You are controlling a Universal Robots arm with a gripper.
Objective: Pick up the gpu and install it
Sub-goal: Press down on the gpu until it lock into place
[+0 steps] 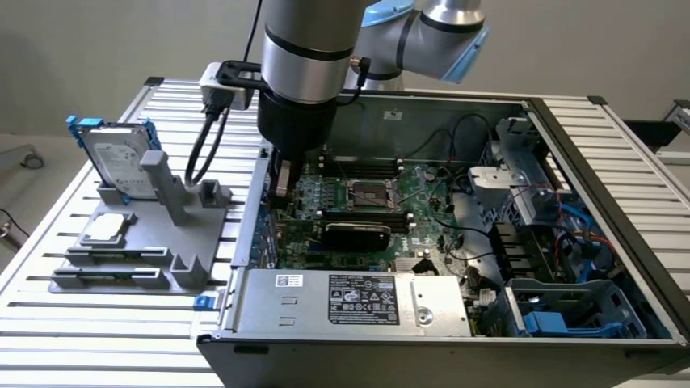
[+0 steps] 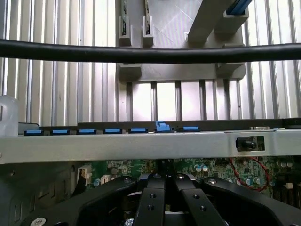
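Observation:
The gpu [image 1: 356,235], a card with a black rounded shroud, stands on the green motherboard [image 1: 426,190] in the middle of the open computer case. My gripper [image 1: 283,191] hangs low inside the case, close to its wall on the exterior view's left, a short way from the gpu's end. It does not touch the card. In the wrist view the gripper [image 2: 165,181] has its black fingers [image 2: 151,202] pressed together with nothing between them, above the motherboard [image 2: 207,168].
A grey fixture [image 1: 161,259] on the slatted table holds a silver hard drive with blue rails [image 1: 113,158] and a small silver chip [image 1: 108,229]. The power supply [image 1: 361,303] fills the left part of the case's front. The case wall [image 2: 141,143] and a black cable [image 2: 141,54] cross the wrist view.

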